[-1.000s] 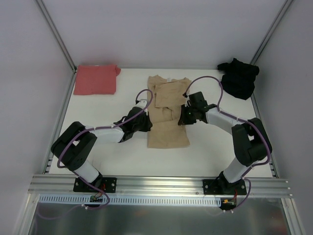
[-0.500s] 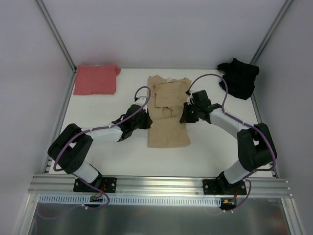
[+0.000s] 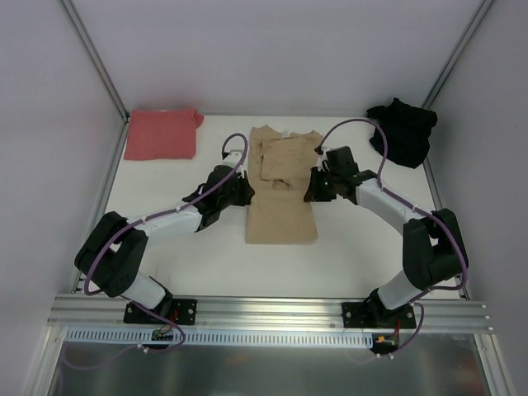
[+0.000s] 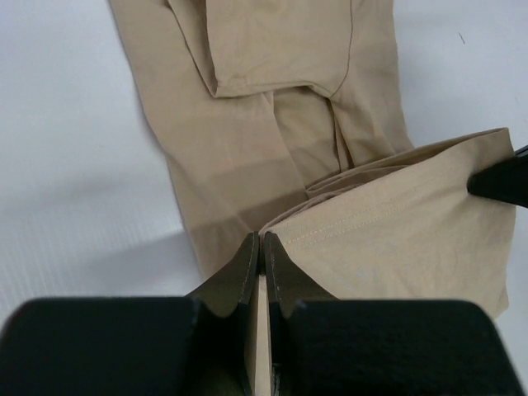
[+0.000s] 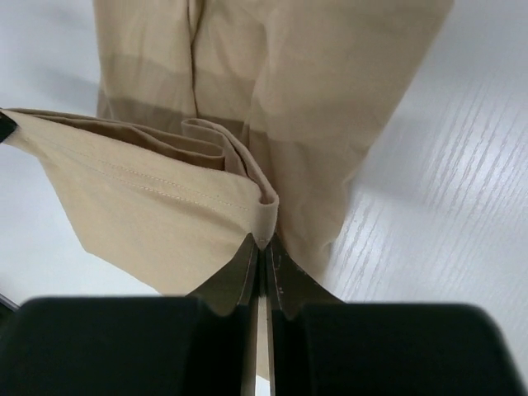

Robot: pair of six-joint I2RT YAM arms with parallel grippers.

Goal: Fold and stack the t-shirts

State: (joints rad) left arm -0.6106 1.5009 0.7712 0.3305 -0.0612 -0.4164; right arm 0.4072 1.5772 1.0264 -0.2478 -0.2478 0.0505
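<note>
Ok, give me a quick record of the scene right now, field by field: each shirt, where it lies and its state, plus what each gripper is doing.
tan shirt: middle of the table, lying lengthwise, sleeves folded in, near hem lifted off the surface
left gripper: shut on one hem corner of the tan shirt
right gripper: shut on the other hem corner
salmon-red shirt: far left corner, folded flat
black shirt: far right corner, crumpled, not folded
stack: none yet, all three shirts lie apart

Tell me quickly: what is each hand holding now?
Left hand: closed on the tan shirt.
Right hand: closed on the tan shirt.
</note>
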